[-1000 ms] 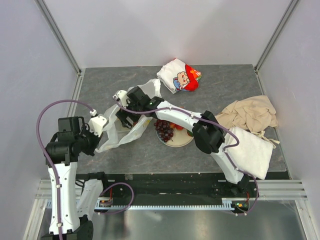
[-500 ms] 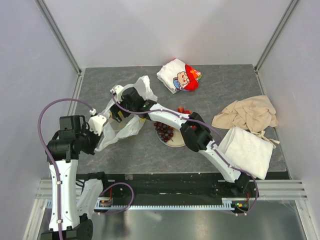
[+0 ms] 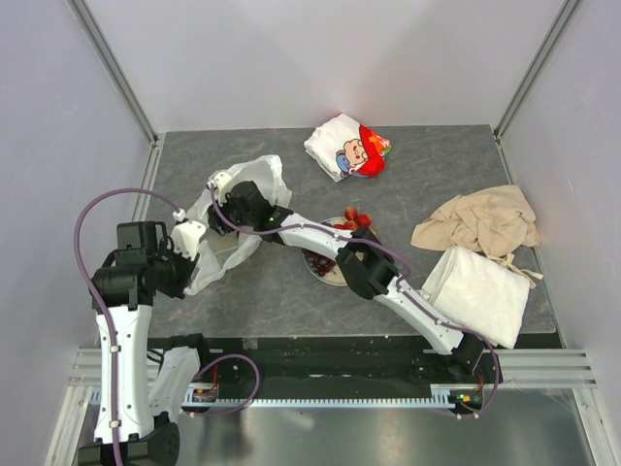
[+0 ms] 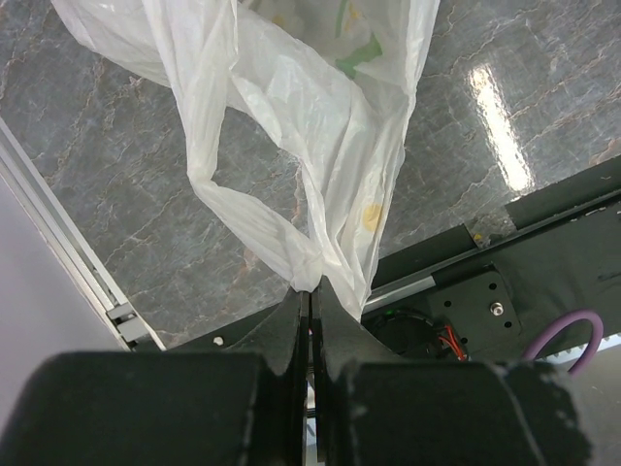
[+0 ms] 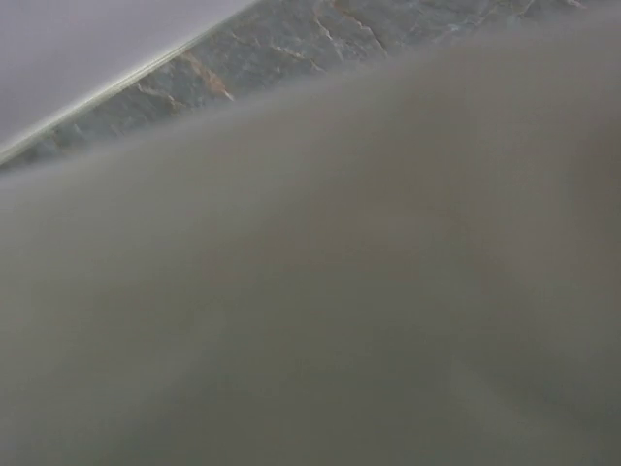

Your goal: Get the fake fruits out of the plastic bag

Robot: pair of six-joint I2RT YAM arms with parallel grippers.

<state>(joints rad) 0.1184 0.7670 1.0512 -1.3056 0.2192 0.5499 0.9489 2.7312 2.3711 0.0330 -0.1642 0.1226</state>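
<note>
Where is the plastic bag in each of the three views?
Top external: plastic bag left of centre on the table.
Left wrist: upper middle, its handle pinched in the left gripper.
Right wrist: probably the pale blur filling most of it.
Shared landmark: grey marbled table.

The grey bench [image 3: 437, 165] bears a plate [image 3: 327, 276], the plastic bag [image 3: 243, 209] left of it, a cartoon packet [image 3: 347, 146] behind it, a beige cloth [image 3: 480, 221] and white towel [image 3: 480, 291] right of it.

Bunched plastic bag [image 4: 291, 97] (yellow, green prints) pinched in left claw [image 4: 310, 297], above table [image 4: 87, 165].
</note>
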